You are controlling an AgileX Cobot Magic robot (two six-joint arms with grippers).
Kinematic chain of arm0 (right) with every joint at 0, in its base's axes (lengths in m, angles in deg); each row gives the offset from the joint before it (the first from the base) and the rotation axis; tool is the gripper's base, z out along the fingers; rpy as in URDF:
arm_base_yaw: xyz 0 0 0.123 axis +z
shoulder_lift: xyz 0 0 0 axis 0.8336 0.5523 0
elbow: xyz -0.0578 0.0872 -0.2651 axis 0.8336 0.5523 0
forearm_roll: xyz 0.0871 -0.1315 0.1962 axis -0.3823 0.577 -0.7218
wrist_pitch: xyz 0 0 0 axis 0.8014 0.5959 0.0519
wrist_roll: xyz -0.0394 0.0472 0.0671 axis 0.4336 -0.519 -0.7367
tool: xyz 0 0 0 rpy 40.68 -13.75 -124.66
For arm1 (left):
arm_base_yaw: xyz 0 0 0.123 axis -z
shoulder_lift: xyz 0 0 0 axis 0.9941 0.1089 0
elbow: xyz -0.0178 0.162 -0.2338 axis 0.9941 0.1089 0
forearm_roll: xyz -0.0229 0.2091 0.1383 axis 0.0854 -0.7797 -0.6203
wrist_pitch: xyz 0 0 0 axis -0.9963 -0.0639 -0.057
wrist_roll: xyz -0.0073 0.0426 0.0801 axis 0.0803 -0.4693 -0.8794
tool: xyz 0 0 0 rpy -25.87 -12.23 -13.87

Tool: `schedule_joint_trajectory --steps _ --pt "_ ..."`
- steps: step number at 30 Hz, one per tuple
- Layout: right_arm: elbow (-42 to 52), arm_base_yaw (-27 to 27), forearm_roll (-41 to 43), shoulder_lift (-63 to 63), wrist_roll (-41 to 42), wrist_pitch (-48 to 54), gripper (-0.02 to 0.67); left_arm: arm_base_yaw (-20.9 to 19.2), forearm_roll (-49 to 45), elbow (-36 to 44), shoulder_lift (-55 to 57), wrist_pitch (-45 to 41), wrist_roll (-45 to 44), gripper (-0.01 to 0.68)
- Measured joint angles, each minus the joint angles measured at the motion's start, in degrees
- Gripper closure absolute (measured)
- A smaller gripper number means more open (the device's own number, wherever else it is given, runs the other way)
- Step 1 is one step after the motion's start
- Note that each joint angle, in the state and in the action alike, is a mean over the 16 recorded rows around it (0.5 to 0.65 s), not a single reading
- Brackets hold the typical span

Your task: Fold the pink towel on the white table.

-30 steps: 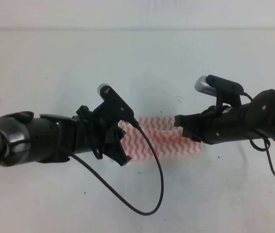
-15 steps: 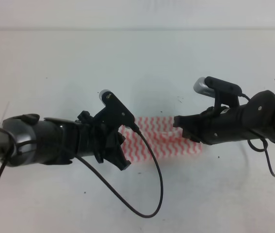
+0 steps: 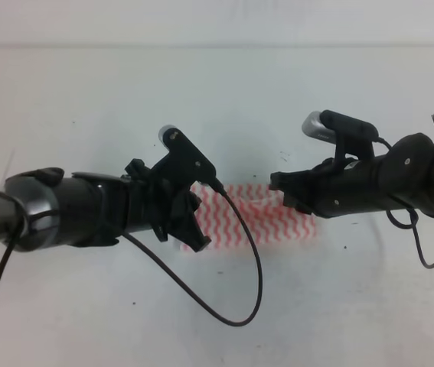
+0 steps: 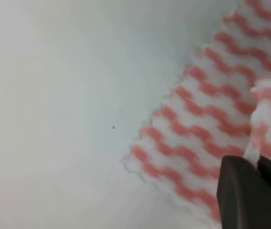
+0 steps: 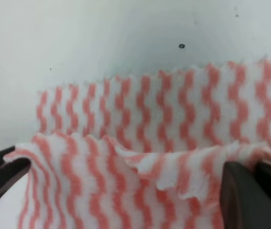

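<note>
The white table point(image 3: 217, 99) lies bare from 10 through 12 to 2 o'clock of the pink towel point(image 3: 239, 222), and bare again at 6 o'clock apart from a loose black cable point(image 3: 236, 306) looping there below the left arm. At 9 o'clock the left tool point(image 3: 190, 225) and its arm bar the way, with the right tool point(image 3: 285, 195) and its arm doing the same at 3 o'clock. Only a narrow strip of striped cloth shows between the two tools, and a raised fold of towel held in them stands above the flat layer.
</note>
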Motion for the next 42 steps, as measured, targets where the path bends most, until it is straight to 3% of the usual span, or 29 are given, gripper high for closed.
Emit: schedule_joint_trajectory --steps 16,42 --pt "-0.76 -0.64 -0.01 0.51 -0.07 -0.42 0.666 -2.18 -0.01 -1.50 0.74 -0.28 -0.25 0.677" --pt "-0.76 -2.14 -0.35 0.49 -0.03 -0.33 0.666 -2.30 0.01 -1.50 1.25 -1.68 -2.07 0.677"
